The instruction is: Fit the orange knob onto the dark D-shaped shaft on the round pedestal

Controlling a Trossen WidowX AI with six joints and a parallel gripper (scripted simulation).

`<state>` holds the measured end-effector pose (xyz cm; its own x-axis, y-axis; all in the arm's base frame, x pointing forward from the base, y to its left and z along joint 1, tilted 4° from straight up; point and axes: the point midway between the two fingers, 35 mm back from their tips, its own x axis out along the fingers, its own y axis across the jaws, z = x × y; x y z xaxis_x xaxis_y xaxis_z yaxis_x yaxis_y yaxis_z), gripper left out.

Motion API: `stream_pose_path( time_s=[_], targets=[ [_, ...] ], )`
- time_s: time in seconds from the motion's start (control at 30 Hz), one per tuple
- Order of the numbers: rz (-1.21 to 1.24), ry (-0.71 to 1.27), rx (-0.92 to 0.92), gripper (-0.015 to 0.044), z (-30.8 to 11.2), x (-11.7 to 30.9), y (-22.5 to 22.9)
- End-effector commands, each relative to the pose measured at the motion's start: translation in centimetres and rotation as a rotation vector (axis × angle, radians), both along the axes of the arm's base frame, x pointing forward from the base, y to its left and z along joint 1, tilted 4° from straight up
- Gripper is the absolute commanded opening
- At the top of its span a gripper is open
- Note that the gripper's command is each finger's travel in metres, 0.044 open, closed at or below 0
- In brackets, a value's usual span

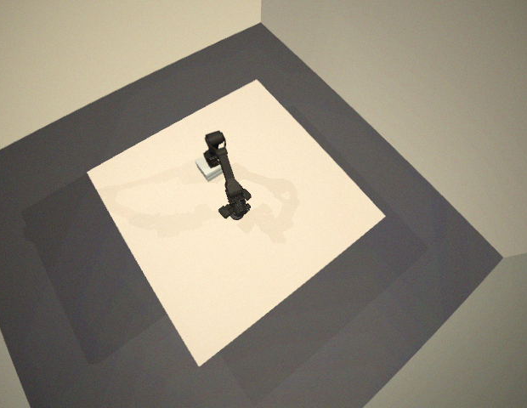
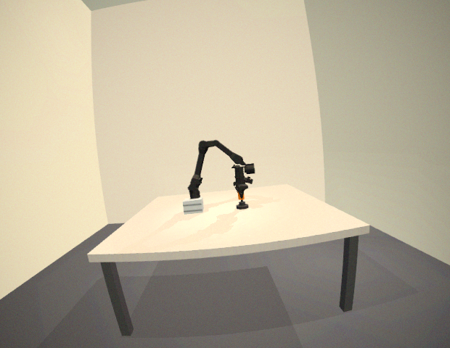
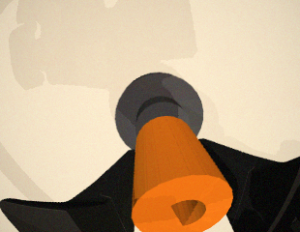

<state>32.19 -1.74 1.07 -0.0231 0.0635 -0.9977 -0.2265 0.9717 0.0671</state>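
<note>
The orange knob [image 2: 239, 197] [image 3: 166, 159] is upright between the fingers of my gripper [image 2: 241, 194] [image 3: 166, 151], which is shut on it. In the wrist view the knob's top face, with its hole, faces the camera. The dark round pedestal [image 2: 242, 206] [image 3: 131, 103] stands on the table, directly below the knob in the exterior view. The knob's lower end is above the pedestal's wide base, close to its raised middle. The knob hides the shaft in the wrist view, so I cannot tell whether the two touch or whether the flat sides line up. In the top view the arm hides the knob.
The arm's white base block [image 1: 208, 170] [image 2: 193, 206] stands on the pale table [image 1: 202, 280] [image 2: 277, 228], behind and to the left of the pedestal. The arm arches from it over to the pedestal. Arm shadows fall on the table around the pedestal.
</note>
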Motion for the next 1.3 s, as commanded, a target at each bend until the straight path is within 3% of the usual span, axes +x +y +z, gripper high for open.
stream_pose_path(
  time_s=[0.0,0.1,1.27],
  targets=[
    [0.093,-0.014,-0.002,0.0,0.37,0.17,-0.06],
    [0.178,-0.019,0.0,0.0,0.42,0.31,-0.07],
    [0.178,-0.019,0.0,0.0,0.28,-0.04,-0.02]
  ],
)
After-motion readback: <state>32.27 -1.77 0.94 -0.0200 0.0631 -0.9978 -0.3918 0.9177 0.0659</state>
